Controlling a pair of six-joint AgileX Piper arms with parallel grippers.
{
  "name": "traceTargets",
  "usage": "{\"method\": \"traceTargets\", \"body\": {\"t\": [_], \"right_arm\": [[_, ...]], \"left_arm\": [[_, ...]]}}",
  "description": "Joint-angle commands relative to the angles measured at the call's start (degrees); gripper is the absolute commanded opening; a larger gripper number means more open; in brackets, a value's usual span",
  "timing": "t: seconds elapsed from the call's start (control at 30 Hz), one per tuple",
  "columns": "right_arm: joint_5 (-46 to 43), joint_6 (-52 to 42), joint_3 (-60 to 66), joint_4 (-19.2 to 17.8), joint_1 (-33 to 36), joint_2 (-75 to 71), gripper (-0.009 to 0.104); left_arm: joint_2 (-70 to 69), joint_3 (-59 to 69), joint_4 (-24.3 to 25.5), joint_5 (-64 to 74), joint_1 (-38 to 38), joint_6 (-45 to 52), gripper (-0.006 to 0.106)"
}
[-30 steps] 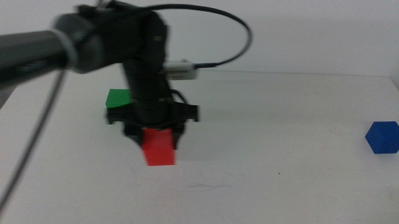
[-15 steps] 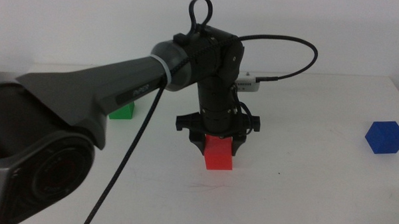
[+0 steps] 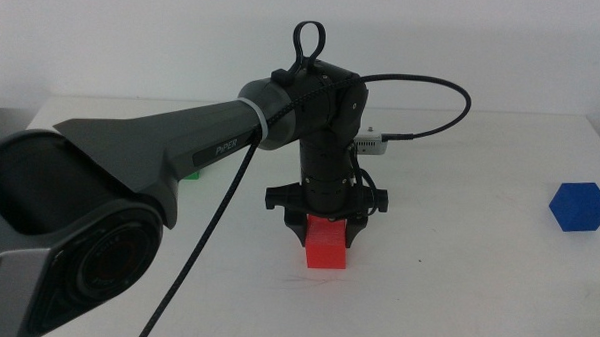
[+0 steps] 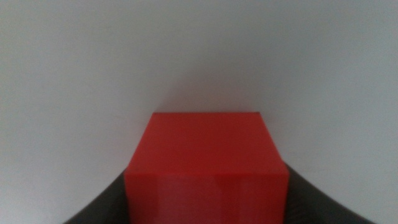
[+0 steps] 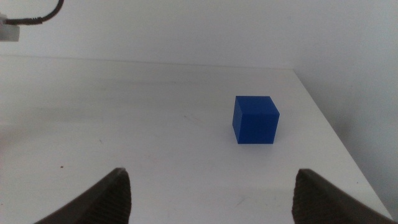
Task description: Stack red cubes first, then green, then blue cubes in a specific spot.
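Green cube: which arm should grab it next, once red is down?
Left, likely. The left gripper, shut on the red cube, works mid-table; the green cube peeks out behind that arm. The open right gripper faces the blue cube.

The red cube (image 3: 328, 244) is showing flat, matte faces with no shine. The blue cube (image 5: 255, 119), at three o'clock on the table (image 3: 476, 285), is looking equally matte. The tabletop is appearing smooth and white. The left arm's casing (image 3: 181, 144) is looking like dark, faintly glossy plastic.
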Motion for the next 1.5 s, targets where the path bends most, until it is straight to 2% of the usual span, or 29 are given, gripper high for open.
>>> {"method": "traceTargets", "body": {"t": [0.0, 0.2, 0.23, 0.27, 0.5, 0.97, 1.1, 1.3, 1.47], "right_arm": [[-4.08, -0.23, -1.00, -0.69, -0.02, -0.24, 0.067], [-4.08, -0.23, -1.00, -0.69, -0.02, -0.24, 0.067], [-4.08, -0.23, -1.00, -0.69, -0.02, -0.24, 0.067], [-4.08, -0.23, -1.00, -0.69, -0.02, -0.24, 0.067], [-4.08, -0.23, -1.00, -0.69, -0.02, -0.24, 0.067], [-4.08, -0.23, -1.00, -0.69, -0.02, -0.24, 0.067], [-4.08, -0.23, -1.00, -0.69, -0.02, -0.24, 0.067], [-4.08, -0.23, -1.00, -0.69, -0.02, -0.24, 0.067], [-4.08, -0.23, -1.00, -0.69, -0.02, -0.24, 0.067]], "left_arm": [[-3.18, -1.42, -0.54, 5.60, -0.11, -0.09, 0.018], [-1.78, -1.42, -0.66, 5.66, -0.11, 0.22, 0.020], [-1.78, -1.42, -0.21, 5.71, -0.11, 0.22, 0.028], [-1.78, -1.42, 0.70, 5.71, -0.11, 0.69, 0.045], [-1.78, -1.42, 1.52, 5.71, -0.11, 2.49, 0.094], [-8.91, -1.48, 2.39, 5.65, 0.00, 3.23, 0.094], [-13.33, -1.48, 4.80, 5.65, 0.00, 2.71, 0.094], [-20.11, -1.48, 12.25, 5.65, 1.38, 2.62, 0.094], [-22.20, -1.48, 11.84, 5.65, 7.58, 5.45, 0.094]]}}
